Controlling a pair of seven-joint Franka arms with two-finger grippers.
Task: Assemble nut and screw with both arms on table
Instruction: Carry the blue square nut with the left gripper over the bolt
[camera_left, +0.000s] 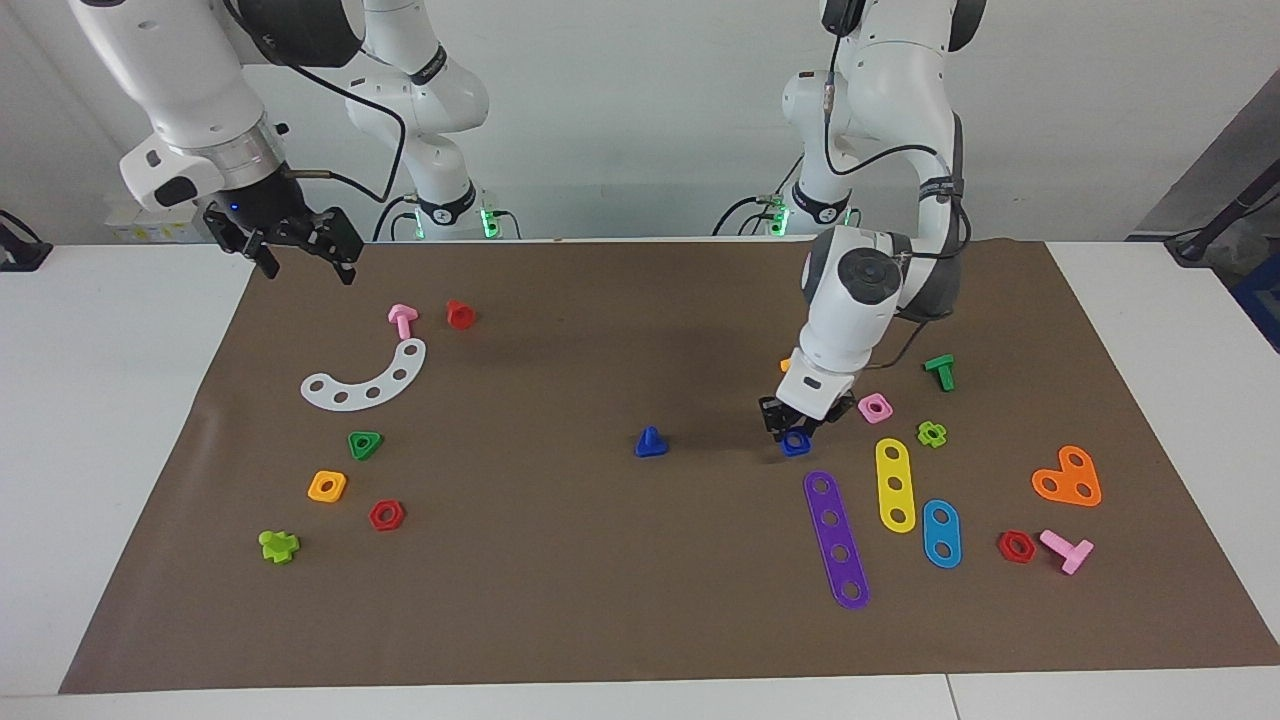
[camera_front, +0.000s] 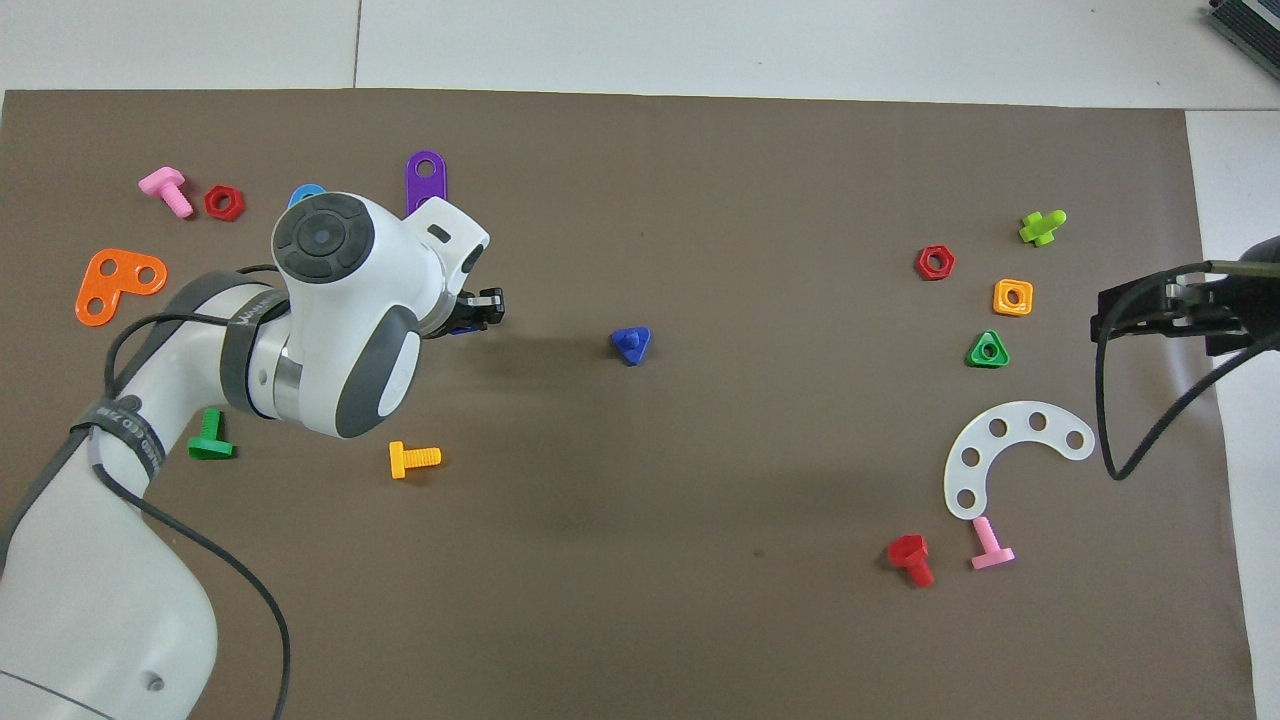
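Note:
The dark-blue square nut (camera_left: 796, 442) is gripped in my left gripper (camera_left: 790, 428), which is shut on it low over the brown mat (camera_left: 560, 580). In the overhead view only a sliver of the nut (camera_front: 462, 328) shows under the left gripper (camera_front: 482, 312). The dark-blue screw (camera_left: 650, 442) rests head down, shaft up, near the mat's middle, apart from the nut toward the right arm's end; it also shows in the overhead view (camera_front: 631, 344). My right gripper (camera_left: 300, 250) is open and empty, waiting in the air over the mat's edge at the right arm's end (camera_front: 1135, 315).
A pink square nut (camera_left: 876, 407), purple strip (camera_left: 836, 540), yellow strip (camera_left: 895, 484), green bolt (camera_left: 940, 372) and orange bolt (camera_front: 413, 458) lie around the left gripper. A white curved strip (camera_left: 365, 378), green triangular nut (camera_left: 365, 444) and orange nut (camera_left: 327, 486) lie toward the right arm's end.

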